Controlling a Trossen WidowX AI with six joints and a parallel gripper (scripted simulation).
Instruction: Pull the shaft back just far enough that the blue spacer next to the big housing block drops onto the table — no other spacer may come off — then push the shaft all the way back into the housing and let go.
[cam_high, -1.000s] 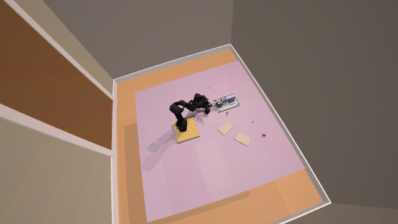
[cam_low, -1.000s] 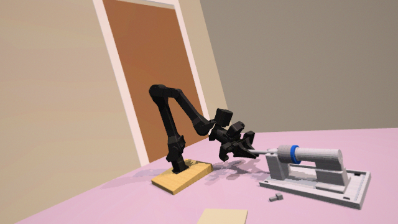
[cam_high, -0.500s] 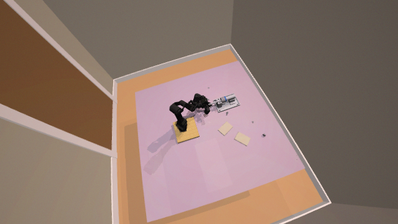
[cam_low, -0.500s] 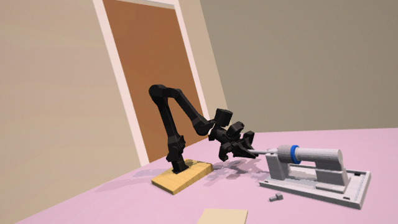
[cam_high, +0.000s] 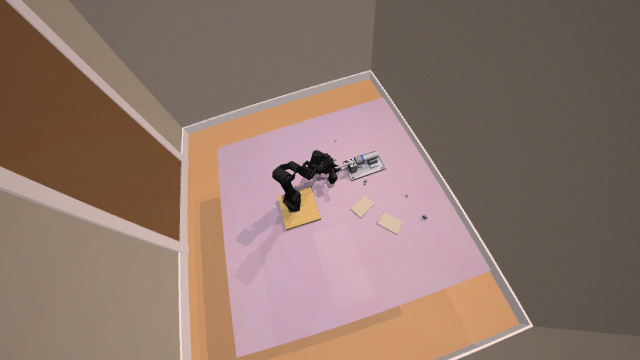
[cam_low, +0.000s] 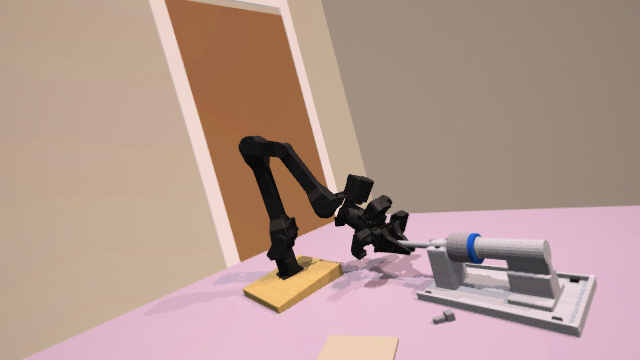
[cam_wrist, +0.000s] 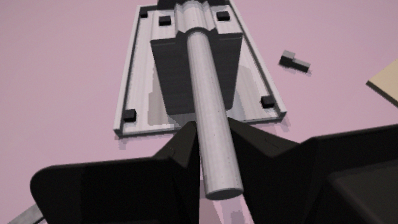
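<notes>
The grey shaft (cam_low: 417, 244) (cam_wrist: 212, 115) runs level out of the near support block (cam_low: 444, 267) (cam_wrist: 172, 70). My gripper (cam_low: 406, 246) (cam_wrist: 208, 127) is shut on the shaft near its free end, which sticks out past the fingers toward the wrist camera. The blue spacer (cam_low: 474, 248) (cam_high: 362, 158) sits up in line with the shaft, against the big housing block (cam_low: 512, 248) (cam_high: 370, 155). Grey spacers (cam_low: 456, 246) sit side by side between the blue one and the support block. The part of the shaft inside the spacers and housing is hidden.
The fixture stands on a grey base plate (cam_low: 570, 320) (cam_wrist: 122, 100). A small grey bolt-like piece (cam_low: 444, 317) (cam_wrist: 294, 61) lies beside it. Two beige tiles (cam_high: 362, 206) (cam_high: 390, 223) and a small dark piece (cam_high: 424, 217) lie further off. The arm stands on a wooden board (cam_high: 302, 220).
</notes>
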